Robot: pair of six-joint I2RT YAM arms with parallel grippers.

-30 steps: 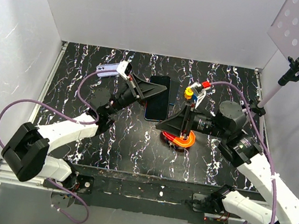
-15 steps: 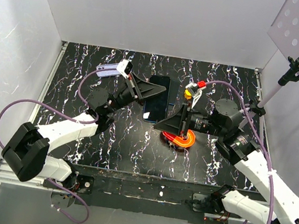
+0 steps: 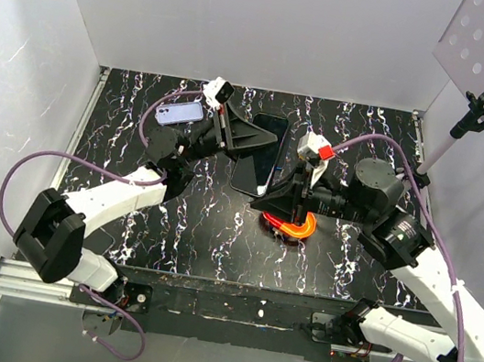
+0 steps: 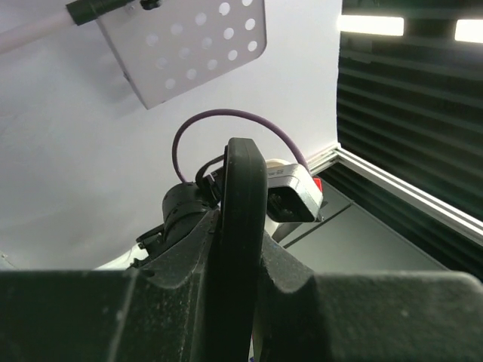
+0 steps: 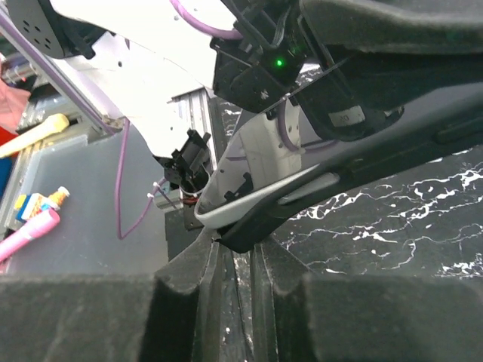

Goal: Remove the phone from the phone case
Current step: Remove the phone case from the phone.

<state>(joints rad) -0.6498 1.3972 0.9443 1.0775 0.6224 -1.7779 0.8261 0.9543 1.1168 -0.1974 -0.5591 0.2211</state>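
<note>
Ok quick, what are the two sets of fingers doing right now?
Left fingers: closed, holding the cased phone by its edge.
Right fingers: closed on the cased phone's corner.

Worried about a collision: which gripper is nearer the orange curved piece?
Right. The right gripper is at the near corner of the phone, high above the orange curved piece; the left gripper holds the phone farther back.
</note>
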